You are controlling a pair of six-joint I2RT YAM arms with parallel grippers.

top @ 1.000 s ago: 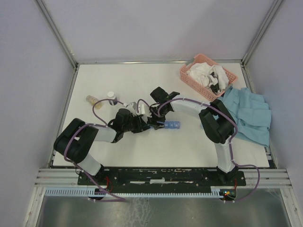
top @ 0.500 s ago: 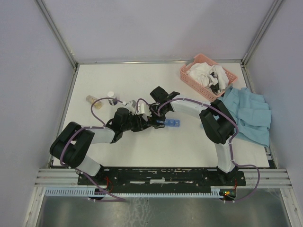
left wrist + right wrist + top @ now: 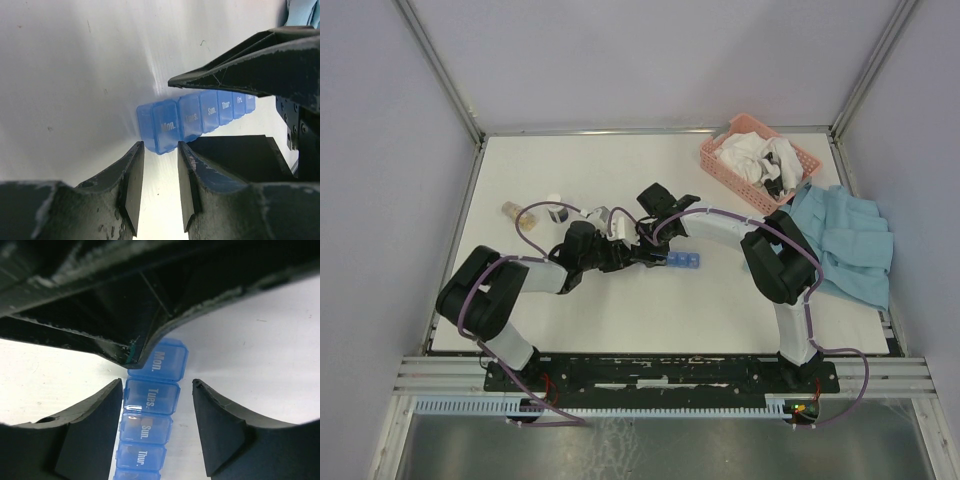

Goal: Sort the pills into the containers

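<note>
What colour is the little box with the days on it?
The narrow plastic pill-organiser strip is see-through blue with white lettering, clearest in the right wrist view.

"Mon.", "Tues.", "Sun.", "Thur." on blue pill-organiser strip [image 3: 150, 399] lids

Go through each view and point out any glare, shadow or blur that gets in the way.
Top external: even light, but the blue pill organiser is too small to read. Left wrist: the table glares near the bottom; labels are sharp, the left gripper dark. Right wrist: the left gripper fills the top, dark and out of focus; table overexposed at right; Mon. and Tues. legible.
</note>
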